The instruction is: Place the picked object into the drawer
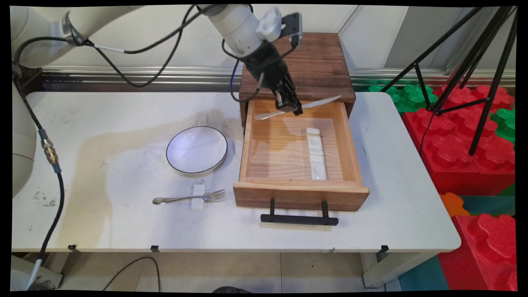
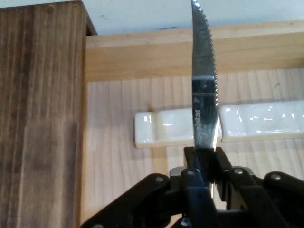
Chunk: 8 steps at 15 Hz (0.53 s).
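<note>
White tabletop is filling most of your main view, with a pale wall and a metal rail running behind it, and red and green foam blocks and a black tripod standing off its right end. At the back of the table you are seeing a dark wooden cabinet, and its light wooden drawer is standing pulled out toward the camera, black handle at the front.

Your gripper is hanging over the rear part of the open drawer, fingers pinched on a serrated table knife, which it is holding clear of the drawer floor. In the main view the knife is lying roughly level, its toothed blade pointing right toward the drawer's right wall and its handle end sticking out to the left. In the hand view the blade is rising straight up from between the fingers.

Below the knife, on the drawer floor, two white ceramic cutlery rests are lying end to end, nearer the right wall.

Left of the drawer you are seeing a white plate with a dark rim on the table, and nearer the front edge a fork is lying across a small white rest, tines pointing toward the drawer.
</note>
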Motion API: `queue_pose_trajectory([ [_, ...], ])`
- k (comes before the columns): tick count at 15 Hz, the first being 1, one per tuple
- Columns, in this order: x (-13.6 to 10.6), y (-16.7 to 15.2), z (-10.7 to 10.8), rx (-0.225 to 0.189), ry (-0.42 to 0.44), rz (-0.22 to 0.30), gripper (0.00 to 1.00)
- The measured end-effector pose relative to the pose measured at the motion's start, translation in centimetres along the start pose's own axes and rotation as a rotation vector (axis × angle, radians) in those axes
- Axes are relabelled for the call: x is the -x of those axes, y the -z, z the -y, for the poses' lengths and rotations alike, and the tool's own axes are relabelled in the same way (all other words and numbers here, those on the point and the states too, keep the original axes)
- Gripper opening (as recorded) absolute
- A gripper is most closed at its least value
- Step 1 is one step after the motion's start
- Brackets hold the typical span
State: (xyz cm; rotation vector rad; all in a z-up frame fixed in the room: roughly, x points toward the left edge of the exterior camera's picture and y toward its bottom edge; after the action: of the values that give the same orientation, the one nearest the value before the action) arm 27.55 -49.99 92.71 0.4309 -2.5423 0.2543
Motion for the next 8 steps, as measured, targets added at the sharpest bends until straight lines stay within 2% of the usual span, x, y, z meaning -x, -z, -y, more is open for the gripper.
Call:
queue_pose_trajectory([
  [8, 1.5, -3.7, 0.1, 0.022, -0.009, 0.003, 0.00],
])
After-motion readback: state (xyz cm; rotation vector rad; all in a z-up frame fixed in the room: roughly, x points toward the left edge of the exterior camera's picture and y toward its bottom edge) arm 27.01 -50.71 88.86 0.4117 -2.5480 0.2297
